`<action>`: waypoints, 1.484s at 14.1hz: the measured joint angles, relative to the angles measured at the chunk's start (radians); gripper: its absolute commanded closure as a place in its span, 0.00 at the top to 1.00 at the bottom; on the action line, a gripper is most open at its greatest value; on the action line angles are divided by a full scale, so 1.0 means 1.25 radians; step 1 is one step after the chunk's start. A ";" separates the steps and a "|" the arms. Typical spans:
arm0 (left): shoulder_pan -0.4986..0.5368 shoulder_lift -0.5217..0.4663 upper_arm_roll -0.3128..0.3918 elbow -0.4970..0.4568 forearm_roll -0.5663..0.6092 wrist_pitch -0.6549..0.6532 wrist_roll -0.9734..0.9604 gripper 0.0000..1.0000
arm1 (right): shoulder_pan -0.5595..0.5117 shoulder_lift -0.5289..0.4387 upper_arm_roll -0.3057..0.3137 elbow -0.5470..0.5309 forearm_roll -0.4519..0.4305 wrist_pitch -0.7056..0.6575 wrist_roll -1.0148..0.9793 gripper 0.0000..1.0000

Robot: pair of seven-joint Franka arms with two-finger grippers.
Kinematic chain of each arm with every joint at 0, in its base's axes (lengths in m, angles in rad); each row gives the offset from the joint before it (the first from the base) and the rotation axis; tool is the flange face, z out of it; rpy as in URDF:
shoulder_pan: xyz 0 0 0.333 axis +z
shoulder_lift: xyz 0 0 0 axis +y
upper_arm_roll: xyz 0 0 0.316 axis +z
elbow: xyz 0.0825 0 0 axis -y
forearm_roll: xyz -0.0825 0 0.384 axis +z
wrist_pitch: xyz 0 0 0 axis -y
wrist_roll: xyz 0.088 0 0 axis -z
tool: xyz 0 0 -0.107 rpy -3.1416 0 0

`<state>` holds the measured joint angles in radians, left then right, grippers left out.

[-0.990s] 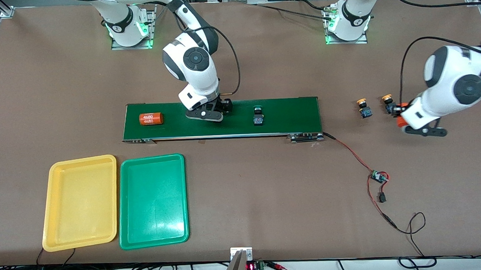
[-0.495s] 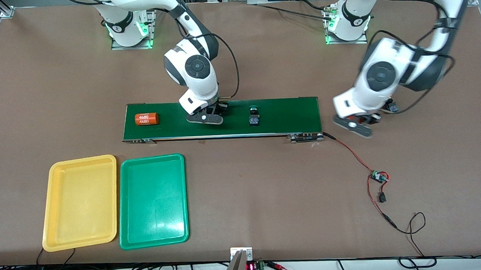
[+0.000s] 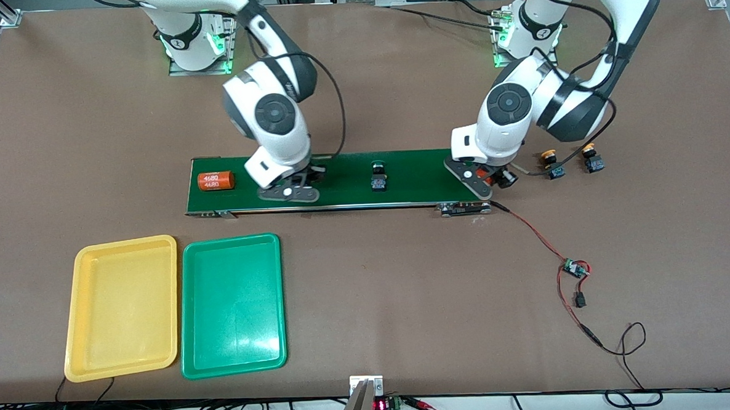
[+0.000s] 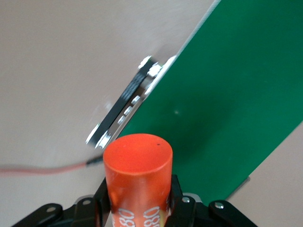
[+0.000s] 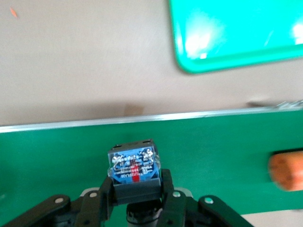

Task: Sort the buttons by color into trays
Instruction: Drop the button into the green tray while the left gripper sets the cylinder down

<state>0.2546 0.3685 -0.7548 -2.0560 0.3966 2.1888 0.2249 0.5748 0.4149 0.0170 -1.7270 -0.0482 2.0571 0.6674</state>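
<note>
Front view: both trays (image 3: 123, 308) empty, nothing sorted. Right gripper (image 5: 137, 201) clamps a button (image 5: 134, 170) over the belt (image 3: 425, 174); left gripper (image 4: 139, 208) grips an orange cylinder (image 4: 137, 175) over the belt's end.

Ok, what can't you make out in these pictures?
- Cap colour of the button in the right pincer: right wrist view shows its blue underside; front view, the arm covers it.
- Print on the orange cylinder in the left pincer: cut off by the left wrist view's edge.

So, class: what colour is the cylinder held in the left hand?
Orange cylinder; left wrist view shows it best.
</note>
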 measured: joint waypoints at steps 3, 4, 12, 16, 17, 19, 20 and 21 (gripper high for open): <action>-0.027 0.026 0.002 0.011 0.000 0.012 0.121 0.00 | -0.072 -0.013 -0.003 0.059 0.000 -0.041 -0.106 0.12; -0.044 0.028 0.002 0.012 0.002 0.012 0.152 0.00 | -0.098 -0.009 -0.004 0.066 0.000 -0.041 -0.139 0.12; -0.112 0.060 0.005 0.002 0.104 -0.002 0.249 0.26 | -0.269 0.203 -0.004 0.201 0.000 0.112 -0.329 0.13; -0.122 0.082 0.011 -0.005 0.122 -0.003 0.249 1.00 | -0.271 0.287 -0.003 0.243 0.000 0.198 -0.330 0.17; -0.122 0.078 0.012 -0.003 0.123 -0.007 0.249 1.00 | -0.271 0.297 -0.003 0.243 0.000 0.213 -0.330 0.23; -0.118 0.050 0.019 0.012 0.123 -0.037 0.248 1.00 | -0.272 0.311 -0.003 0.244 0.000 0.233 -0.331 0.52; -0.108 0.022 0.029 0.019 0.123 -0.048 0.246 1.00 | -0.274 0.313 -0.003 0.244 0.000 0.234 -0.334 0.74; -0.085 -0.009 0.038 0.023 0.117 -0.055 0.246 1.00 | -0.277 0.313 -0.003 0.244 0.000 0.234 -0.340 0.85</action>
<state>0.1489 0.3575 -0.7071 -2.0275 0.5424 2.1204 0.5318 0.2285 0.8065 0.0132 -1.4221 -0.0485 2.3501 0.2421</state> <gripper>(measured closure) 0.000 0.524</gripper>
